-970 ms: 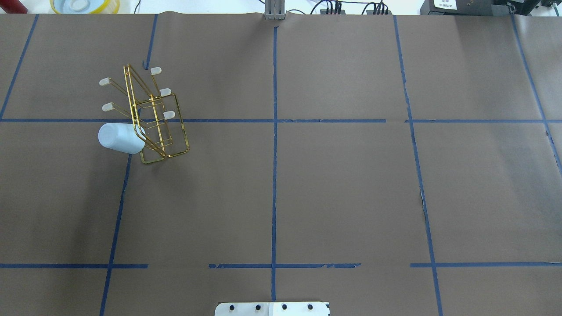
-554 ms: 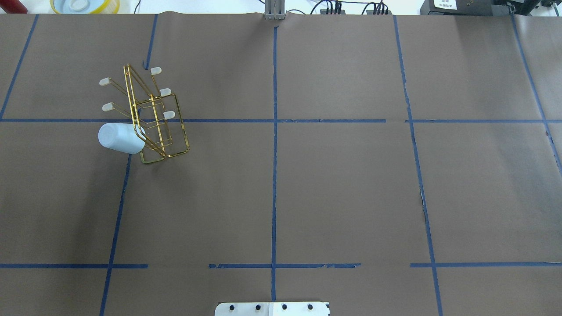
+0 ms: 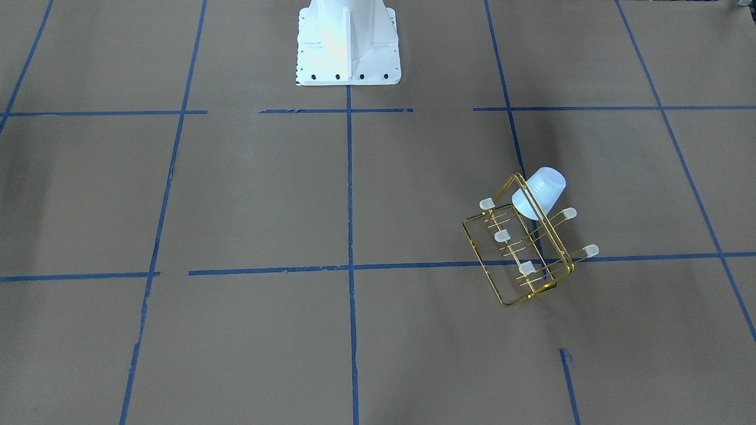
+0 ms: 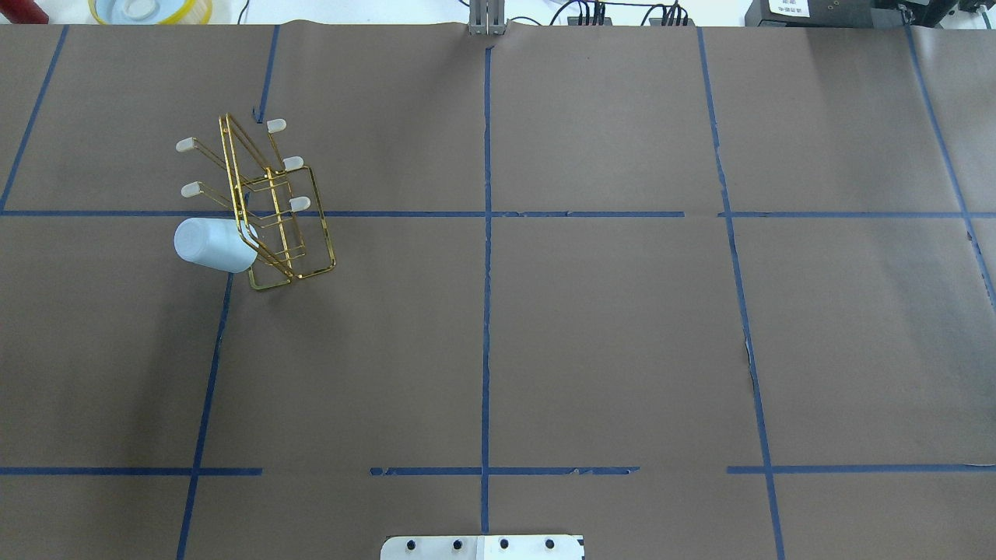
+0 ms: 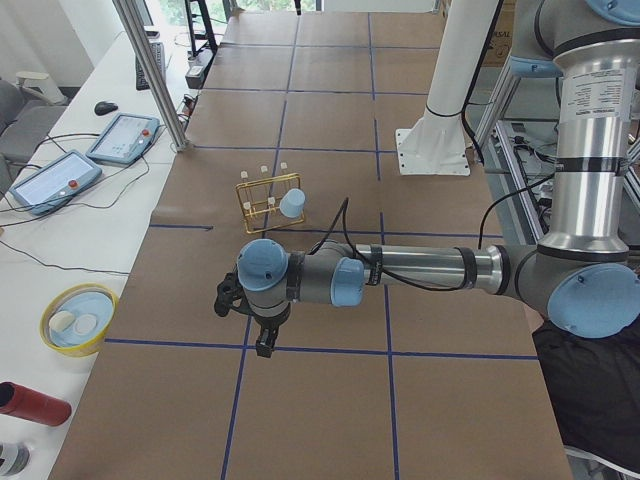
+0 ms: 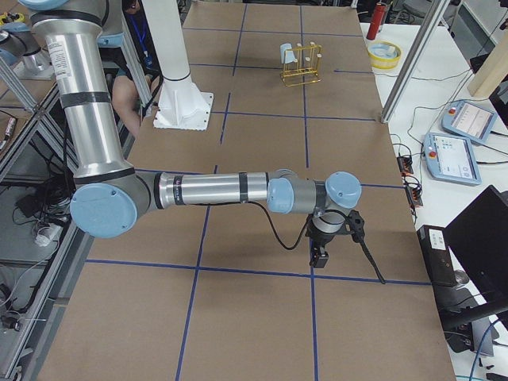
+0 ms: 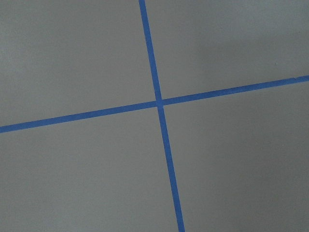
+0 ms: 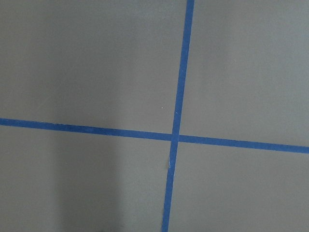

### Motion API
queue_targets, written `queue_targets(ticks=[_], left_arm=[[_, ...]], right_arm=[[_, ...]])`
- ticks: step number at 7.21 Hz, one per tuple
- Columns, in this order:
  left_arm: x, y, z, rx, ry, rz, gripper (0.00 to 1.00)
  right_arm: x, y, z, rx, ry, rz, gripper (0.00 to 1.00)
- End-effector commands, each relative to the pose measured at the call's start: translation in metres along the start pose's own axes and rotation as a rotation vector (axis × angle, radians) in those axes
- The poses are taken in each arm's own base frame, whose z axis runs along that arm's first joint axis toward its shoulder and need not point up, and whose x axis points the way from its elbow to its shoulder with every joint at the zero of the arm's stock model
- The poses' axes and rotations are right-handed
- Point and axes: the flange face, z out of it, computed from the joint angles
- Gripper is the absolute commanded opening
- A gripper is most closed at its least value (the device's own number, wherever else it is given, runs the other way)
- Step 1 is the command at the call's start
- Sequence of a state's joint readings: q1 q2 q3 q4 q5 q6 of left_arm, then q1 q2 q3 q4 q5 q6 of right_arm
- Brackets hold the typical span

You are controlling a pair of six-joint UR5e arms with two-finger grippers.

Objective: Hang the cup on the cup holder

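Cup [image 4: 212, 245] one, cup holder [image 4: 268, 206] one, five caps [image 4: 292, 162]

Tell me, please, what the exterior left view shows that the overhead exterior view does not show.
Only the exterior left view shows the left arm stretched over the table, and a control tablet on the side bench. Both views show the black box past the table's far edge. Both show the cup tilted against the cup holder, and the yellow bowl.
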State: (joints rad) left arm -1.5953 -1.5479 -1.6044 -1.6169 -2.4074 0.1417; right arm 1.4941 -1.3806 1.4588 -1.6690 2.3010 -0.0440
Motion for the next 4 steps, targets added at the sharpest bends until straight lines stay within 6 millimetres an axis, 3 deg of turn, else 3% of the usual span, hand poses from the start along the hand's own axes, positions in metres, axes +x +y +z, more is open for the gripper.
queue_targets(ticks=[1, 4], left_arm=[[-0.0087, 0.0034, 0.0072, -0.017, -0.009, -0.016, 1.0], [-0.0144, 0.0001, 0.0131, -0.025, -0.005, -0.023, 1.0]], right_arm=[[0.0, 0.0, 0.0, 0.0, 0.0, 0.0, 1.0], [0.0, 0.0, 0.0, 0.0, 0.0, 0.0, 1.0]])
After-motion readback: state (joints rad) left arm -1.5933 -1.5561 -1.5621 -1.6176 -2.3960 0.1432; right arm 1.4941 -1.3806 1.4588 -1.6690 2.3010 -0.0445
